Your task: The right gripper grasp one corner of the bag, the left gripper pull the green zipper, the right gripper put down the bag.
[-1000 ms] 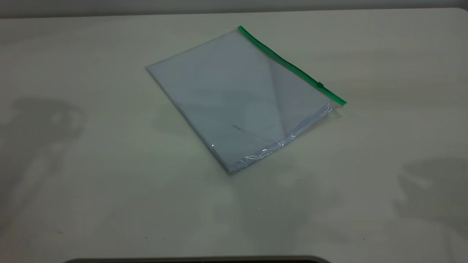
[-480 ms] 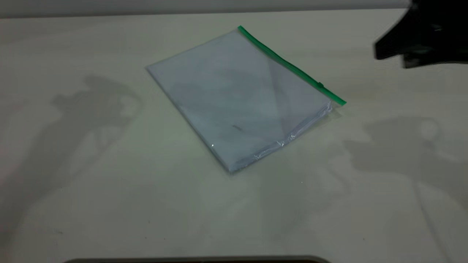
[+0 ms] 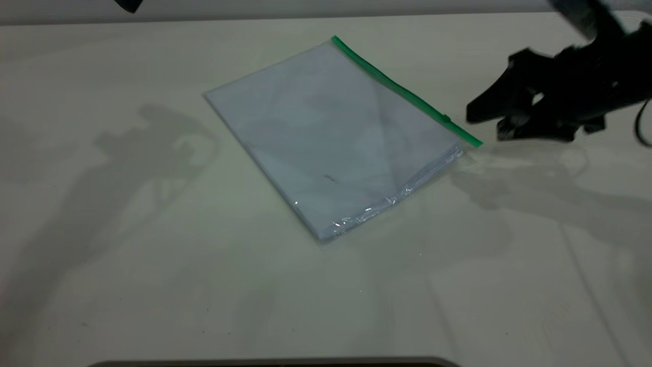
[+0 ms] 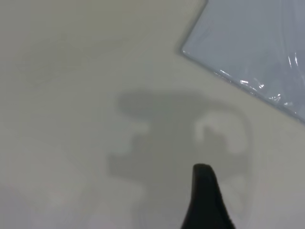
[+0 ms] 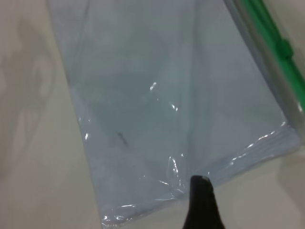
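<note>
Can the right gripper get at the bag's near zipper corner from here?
Probably yes. The right gripper, jaws open, sits just beside the corner of the bag, with only bare table between them.

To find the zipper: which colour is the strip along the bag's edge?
Bright green; the green zipper on the bag shows best in the exterior view.

Your left gripper [image 3: 127,5] is cut off by the exterior view's top edge; each wrist view shows one finger [image 4: 206,200] only.
</note>
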You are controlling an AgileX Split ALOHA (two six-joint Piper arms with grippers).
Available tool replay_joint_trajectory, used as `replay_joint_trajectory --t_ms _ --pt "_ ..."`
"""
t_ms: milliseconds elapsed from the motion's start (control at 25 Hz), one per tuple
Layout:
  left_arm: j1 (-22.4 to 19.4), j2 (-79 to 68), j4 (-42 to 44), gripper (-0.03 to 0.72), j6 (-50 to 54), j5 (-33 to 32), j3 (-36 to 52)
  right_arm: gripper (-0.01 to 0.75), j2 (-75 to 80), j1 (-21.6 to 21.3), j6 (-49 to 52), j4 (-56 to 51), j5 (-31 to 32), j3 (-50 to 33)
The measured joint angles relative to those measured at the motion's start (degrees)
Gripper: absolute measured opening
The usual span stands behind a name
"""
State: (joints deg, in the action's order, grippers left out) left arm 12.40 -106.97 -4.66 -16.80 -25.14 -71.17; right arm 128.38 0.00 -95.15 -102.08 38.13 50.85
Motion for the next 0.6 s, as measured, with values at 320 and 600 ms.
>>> replay_joint_trajectory --t_ms 320,600 --pt "0.0 -0.2 -0.4 0.585 0.0 0.9 0.0 0.578 11.9 0.0 -0.1 -0.4 4.9 6.4" --pt "0.0 -0.2 -0.4 0.585 0.3 1.2 0.0 0.578 15.2 0.0 -0.2 -0.5 5.9 11.6"
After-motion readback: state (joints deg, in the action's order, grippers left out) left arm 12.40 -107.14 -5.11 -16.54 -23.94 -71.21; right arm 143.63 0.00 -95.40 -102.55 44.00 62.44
